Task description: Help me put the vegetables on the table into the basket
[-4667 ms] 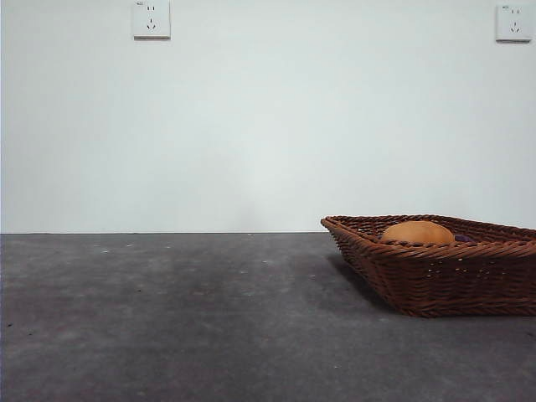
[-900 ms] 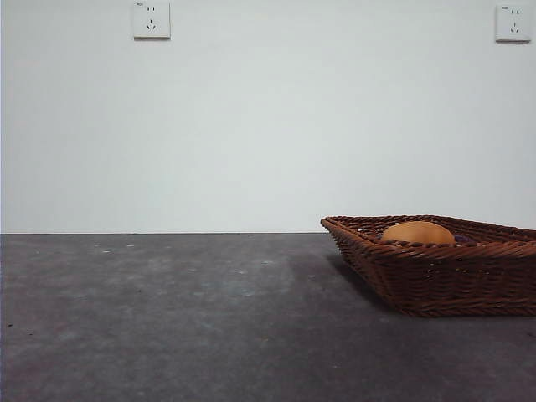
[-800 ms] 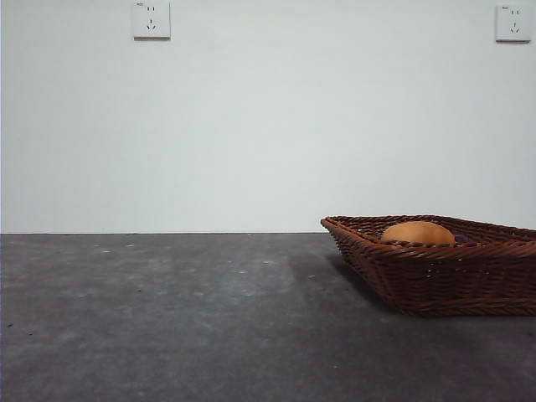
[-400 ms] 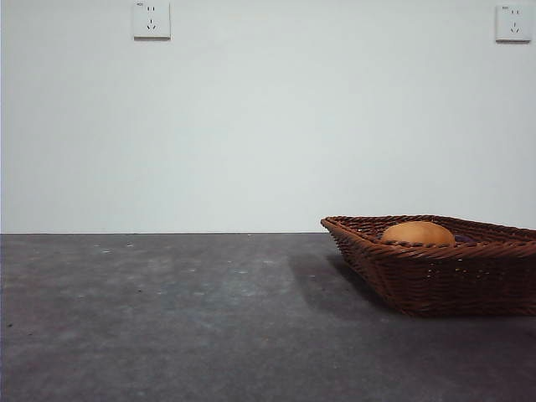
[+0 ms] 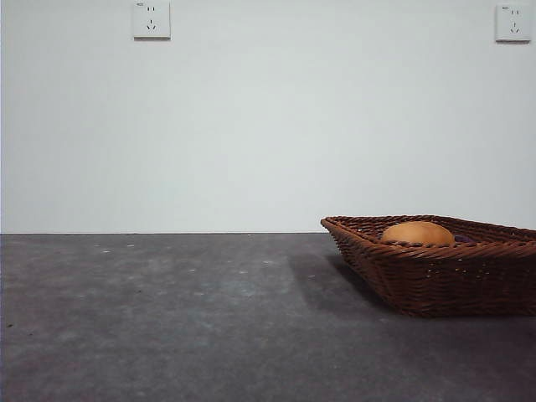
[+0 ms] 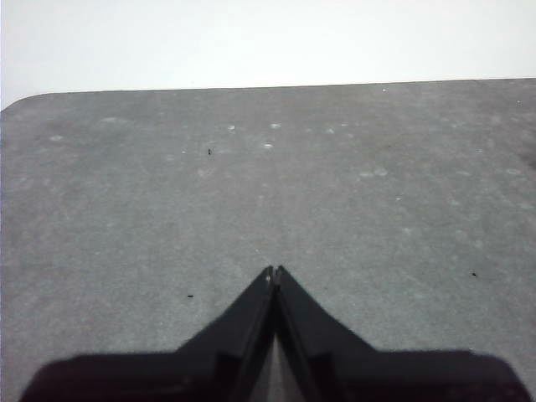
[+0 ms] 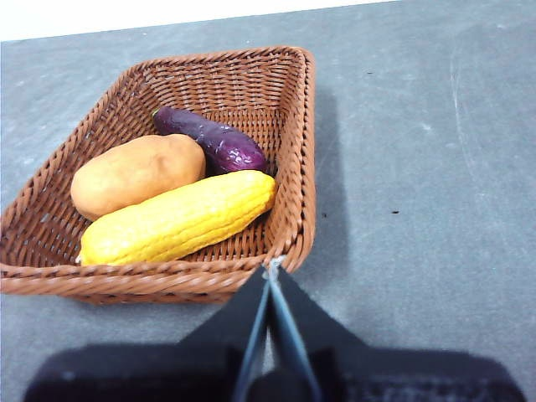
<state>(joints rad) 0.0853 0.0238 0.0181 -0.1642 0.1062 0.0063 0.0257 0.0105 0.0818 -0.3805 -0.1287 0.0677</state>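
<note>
The brown wicker basket (image 7: 167,167) sits on the dark grey table (image 5: 167,318), at the right side of the scene in the front view, and all three vegetables lie inside it. Seen from the right wrist camera, the tan potato (image 7: 136,173) rests in the middle of the basket, touching the yellow bumpy vegetable (image 7: 178,218), which lies lengthwise just beside it against the basket's nearer wall. The dark purple eggplant (image 7: 210,140) lies on the other side of the potato, touching it, with one end close to the yellow piece. From the low front view only the rounded top of the potato (image 5: 418,233) shows above the braided rim (image 5: 394,245), with a sliver of purple beside it. The right gripper (image 7: 270,270) hangs above the table just outside the basket's rim, its two black jaws pressed together and holding nothing. The left gripper (image 6: 274,272) hangs over bare table well away from the basket, its jaws likewise closed to a point and empty. Two white wall sockets (image 5: 151,18) sit high on the pale wall behind.
</note>
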